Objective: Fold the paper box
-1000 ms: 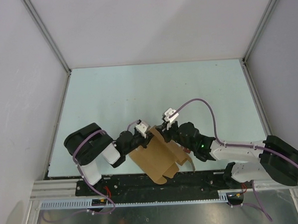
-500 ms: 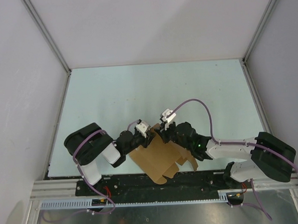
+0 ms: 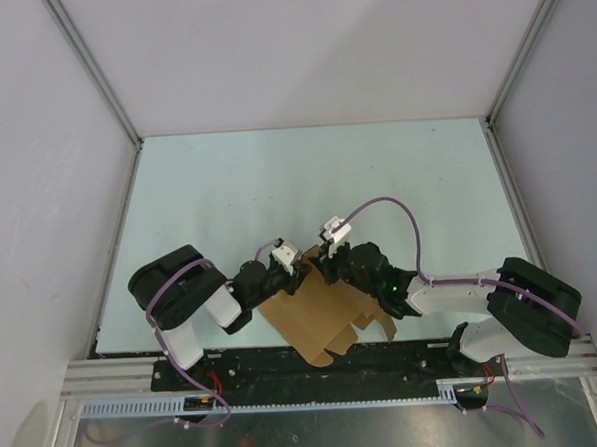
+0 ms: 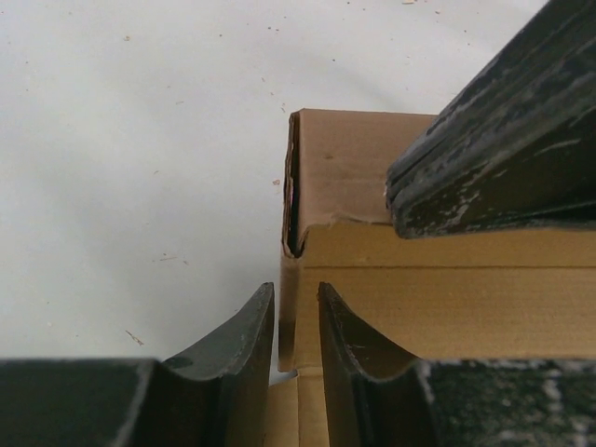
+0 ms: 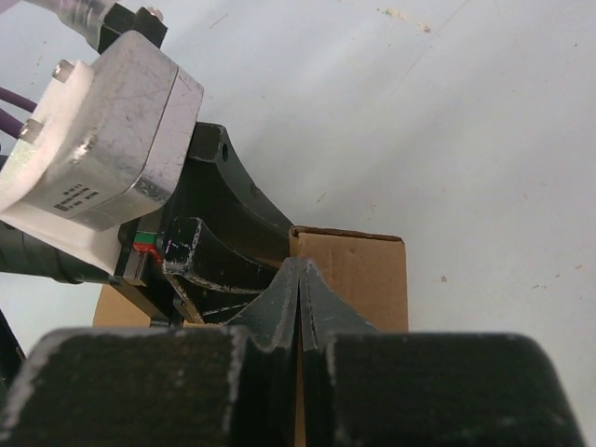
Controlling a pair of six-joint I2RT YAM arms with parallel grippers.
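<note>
The paper box (image 3: pixel 319 323) is a brown cardboard sheet, partly folded, lying at the table's near edge between the two arms. My left gripper (image 3: pixel 297 275) meets its far corner from the left. In the left wrist view, the left gripper (image 4: pixel 296 307) stands slightly open astride an upright wall of the box (image 4: pixel 447 298), with a thin gap on each side. My right gripper (image 3: pixel 319 266) comes in from the right. It is shut (image 5: pixel 298 265), its tips set against the raised flap of the box (image 5: pixel 363 275), close to the left gripper's fingers (image 5: pixel 214 251).
The pale table (image 3: pixel 306 183) stretches away behind the box, fenced by white walls on the left, right and far sides. A black strip and a metal rail (image 3: pixel 318 398) run along the near edge. The right arm's purple cable (image 3: pixel 398 213) arches over the table.
The right arm has shifted left, closer to the box's far corner. The left jaws have parted a little around the wall. The box has barely moved.
</note>
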